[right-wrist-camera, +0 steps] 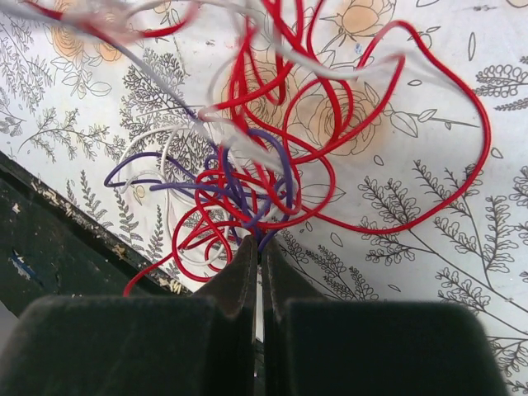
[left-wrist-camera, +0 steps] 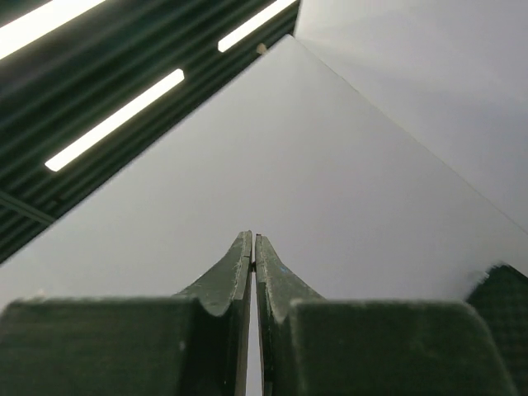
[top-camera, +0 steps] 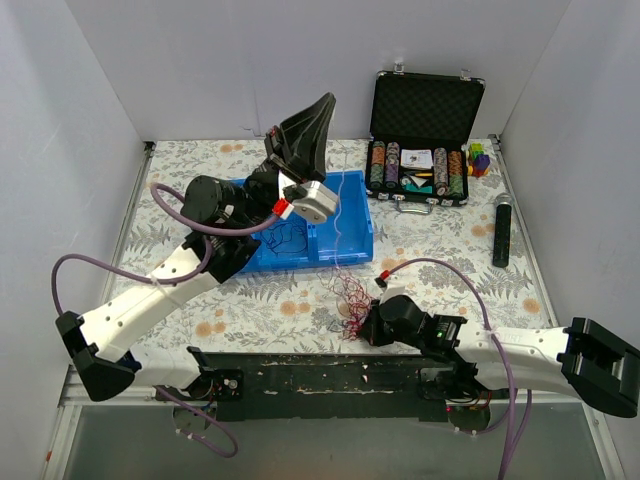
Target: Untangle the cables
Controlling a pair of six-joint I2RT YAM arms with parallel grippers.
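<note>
- Hard to make out: the cables [right-wrist-camera: 272, 165] are too thin and too looped to count strand by strand. Red ones are the most, with a few white and purple. The upper loops blur out at the right wrist view's top edge.
- The left claw [left-wrist-camera: 253, 239] is clenched; whether any strand is nipped in the seam cannot be told.
- Counted: two arms, one blue bin [top-camera: 350, 245], one open chip case [top-camera: 425, 130], one tangle.
- The right claw [right-wrist-camera: 258, 247] lies low on the floral table [top-camera: 450, 270], its arm stretched flat, and is pinched onto purple and red strands. The tangle fans out just ahead of its tips.
- The left arm is reared up with its claw pointing skyward above the bin, well apart from the tangle.
</note>
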